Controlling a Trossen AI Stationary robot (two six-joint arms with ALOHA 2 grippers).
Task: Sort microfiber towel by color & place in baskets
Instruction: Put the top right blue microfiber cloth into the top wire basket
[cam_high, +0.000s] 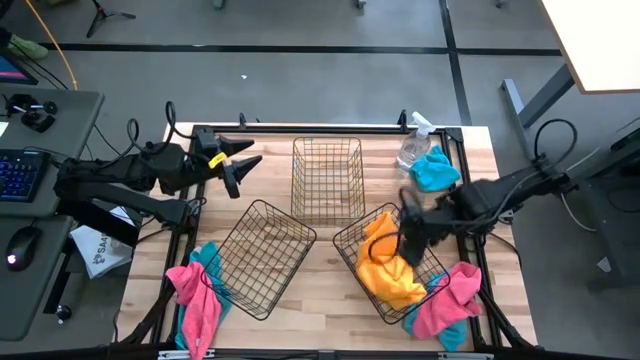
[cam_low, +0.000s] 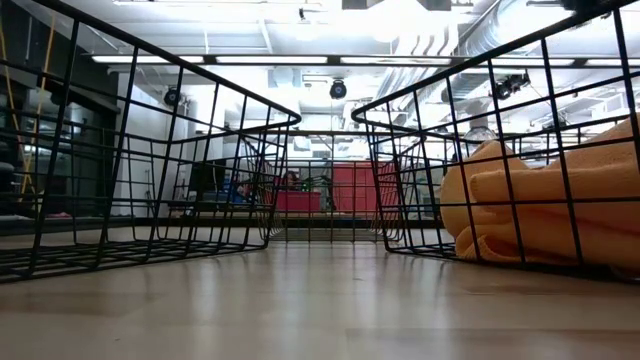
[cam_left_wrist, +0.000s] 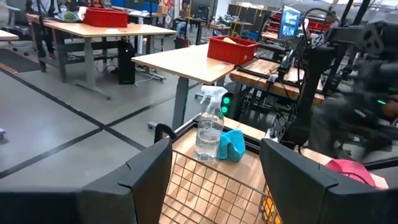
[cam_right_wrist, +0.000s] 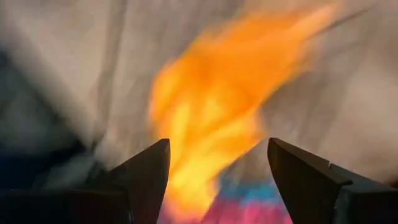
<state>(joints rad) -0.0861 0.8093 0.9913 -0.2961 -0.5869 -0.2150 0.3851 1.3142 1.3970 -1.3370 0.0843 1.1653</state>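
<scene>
Three black wire baskets stand on the wooden table: one at the far middle (cam_high: 327, 178), one near left (cam_high: 263, 255), one near right (cam_high: 395, 262). Yellow-orange towels (cam_high: 388, 270) lie in the near right basket and also show in the low view (cam_low: 545, 215). My right gripper (cam_high: 408, 238) is open just above them, and the yellow towel (cam_right_wrist: 205, 118) shows blurred below its fingers (cam_right_wrist: 217, 180). My left gripper (cam_high: 240, 165) is open and empty over the table's far left. Pink and turquoise towels lie at the near left (cam_high: 195, 295) and near right (cam_high: 445, 305) corners. A turquoise towel (cam_high: 435, 170) lies at the far right.
A clear spray bottle (cam_high: 413, 150) stands at the far right beside the turquoise towel and also shows in the left wrist view (cam_left_wrist: 209, 127). Black frame bars (cam_high: 330, 128) run along the table's edges. Bare wood lies between the baskets at the near middle.
</scene>
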